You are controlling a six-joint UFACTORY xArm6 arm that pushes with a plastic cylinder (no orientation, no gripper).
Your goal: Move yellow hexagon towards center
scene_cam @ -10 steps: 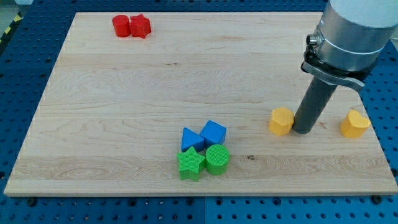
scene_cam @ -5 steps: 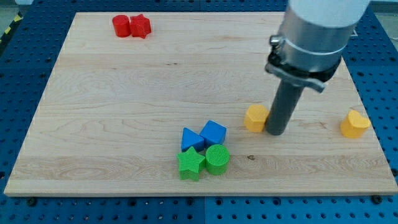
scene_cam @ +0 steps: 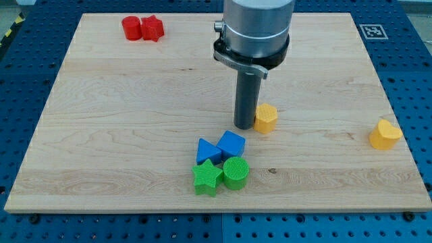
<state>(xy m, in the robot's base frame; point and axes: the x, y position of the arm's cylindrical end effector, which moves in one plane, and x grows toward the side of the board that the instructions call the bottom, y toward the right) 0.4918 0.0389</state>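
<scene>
My tip stands on the worktop, touching or just beside the left face of the yellow hexagon. The arm carries no jaws, so no open or closed state applies; the rod alone does the pushing.

The yellow hexagon lies slightly right of the board's middle and a little toward the near edge. Judged from this layout, the transport step is nearly complete: the block sits close to center, with only a small offset left.

The tip now stands on the side of the block that faces center. A further push from here would drive the block rightward, away from the goal. If any correction is wanted, the tip must first go round to the block's right or near side, then push left and slightly far.

Just near of the tip, the blue cube and blue triangle sit clustered with the green star and green cylinder; avoid them during repositioning.
</scene>
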